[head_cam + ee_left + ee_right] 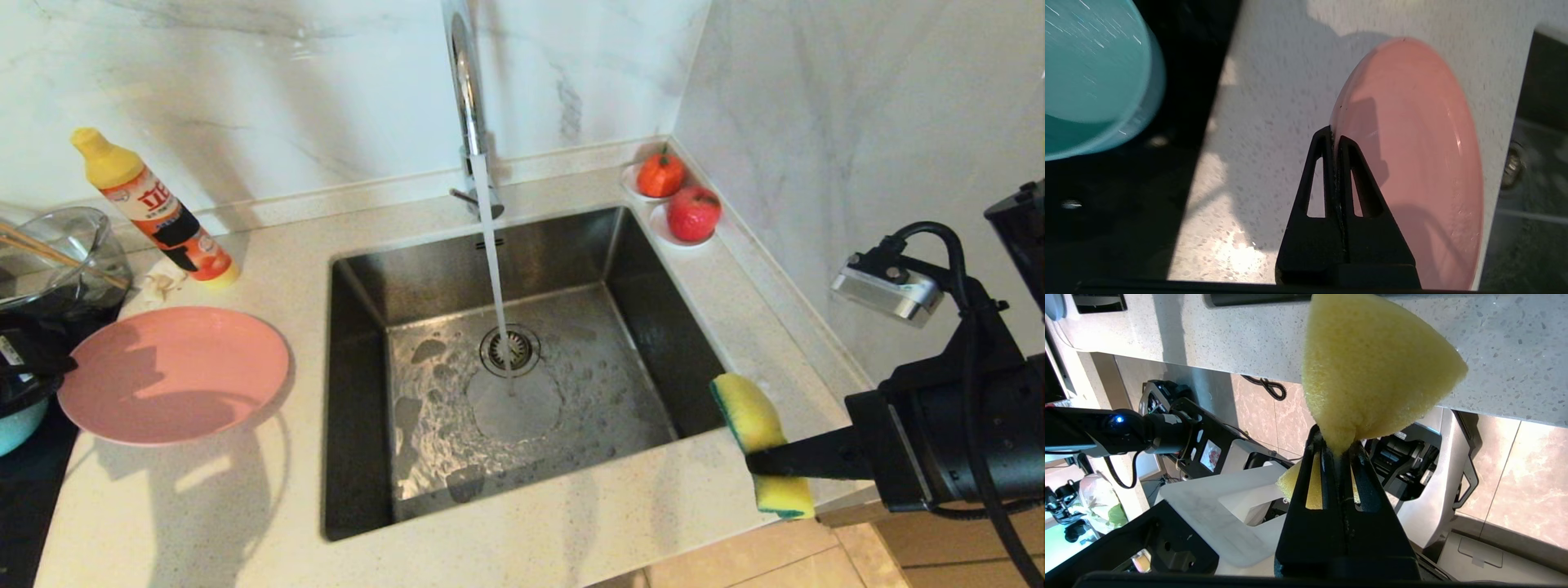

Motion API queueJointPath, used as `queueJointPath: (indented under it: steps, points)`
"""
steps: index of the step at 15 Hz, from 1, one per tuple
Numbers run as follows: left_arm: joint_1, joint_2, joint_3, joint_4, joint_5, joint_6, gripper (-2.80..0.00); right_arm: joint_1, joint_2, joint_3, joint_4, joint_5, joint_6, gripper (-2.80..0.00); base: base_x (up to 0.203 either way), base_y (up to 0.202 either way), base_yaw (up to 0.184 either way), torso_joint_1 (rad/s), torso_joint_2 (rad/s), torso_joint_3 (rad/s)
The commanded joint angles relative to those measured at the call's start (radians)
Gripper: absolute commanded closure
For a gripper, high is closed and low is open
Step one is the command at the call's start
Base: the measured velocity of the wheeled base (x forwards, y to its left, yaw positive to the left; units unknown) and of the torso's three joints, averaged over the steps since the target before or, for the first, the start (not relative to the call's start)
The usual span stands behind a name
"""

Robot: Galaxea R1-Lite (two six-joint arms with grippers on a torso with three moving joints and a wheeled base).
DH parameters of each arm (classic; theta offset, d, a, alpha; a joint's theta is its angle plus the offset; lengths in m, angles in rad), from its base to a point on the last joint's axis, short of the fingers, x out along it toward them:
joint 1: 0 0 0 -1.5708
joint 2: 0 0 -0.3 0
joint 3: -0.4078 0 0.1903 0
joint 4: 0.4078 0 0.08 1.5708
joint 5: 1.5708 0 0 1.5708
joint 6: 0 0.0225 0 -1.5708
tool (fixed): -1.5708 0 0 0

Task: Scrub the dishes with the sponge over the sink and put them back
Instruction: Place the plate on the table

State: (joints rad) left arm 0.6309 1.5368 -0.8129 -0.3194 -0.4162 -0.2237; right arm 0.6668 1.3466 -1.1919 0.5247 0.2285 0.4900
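The pink plate (173, 374) is over the counter just left of the sink (359, 457). My left gripper (1334, 136) is shut on its near-left rim, and the rim runs between the two black fingers. In the head view this gripper (65, 365) shows only at the far left edge. The teal bowl (1094, 73) stands beside it on the black hob, its edge (15, 425) peeking in at the left. My right gripper (1337, 445) is shut on the middle of the yellow sponge (1372, 367). It holds the sponge (763, 445) upright over the counter at the sink's front right corner.
Water runs from the chrome tap (465, 90) onto the drain strainer (510, 349). A detergent bottle (155, 208) and a glass bowl (57, 253) stand at the back left. Two red fruits (692, 214) sit on small dishes at the back right corner.
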Motion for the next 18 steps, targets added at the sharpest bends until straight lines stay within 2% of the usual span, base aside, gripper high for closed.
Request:
queueJointPath:
  steps: [1, 3, 6, 8, 14, 15, 18]
  points:
    - [0.021, 0.039, 0.010, -0.001, -0.040, -0.003, 0.00, 0.000, 0.009, 0.000, 0.003, 0.002, 0.002, 0.00, 0.000, 0.000, 0.000, 0.000, 0.00, 0.000]
    - [0.033, 0.066, 0.018, -0.004, -0.085, 0.002, 0.00, 0.000, 0.012, 0.002, 0.003, 0.002, 0.004, 0.00, 0.000, 0.000, 0.000, 0.000, 0.00, 0.000]
    - [0.064, 0.132, 0.012, -0.008, -0.087, 0.009, 0.00, 0.000, 0.013, 0.002, 0.003, 0.002, 0.002, 0.00, 0.000, 0.000, 0.000, 0.000, 0.00, 0.000]
    - [0.098, 0.178, 0.014, -0.052, -0.086, 0.010, 0.00, 0.000, 0.016, 0.001, 0.003, 0.002, 0.004, 0.00, 0.000, 0.000, 0.000, 0.000, 0.00, 0.000]
    - [0.108, 0.203, 0.011, -0.073, -0.081, 0.014, 0.00, 0.000, 0.016, -0.002, 0.003, 0.003, 0.004, 0.00, 0.000, 0.000, 0.000, 0.000, 0.00, 0.000]
    - [0.108, 0.201, 0.011, -0.074, -0.081, 0.014, -2.80, 0.002, 0.015, -0.005, 0.003, 0.003, 0.004, 0.00, 0.000, 0.000, 0.000, 0.000, 0.00, 0.000]
    - [0.108, 0.178, 0.005, -0.095, -0.083, 0.004, -2.80, 0.000, 0.009, 0.001, 0.003, 0.002, 0.004, 0.00, 0.000, 0.000, 0.000, 0.000, 0.00, 0.000]
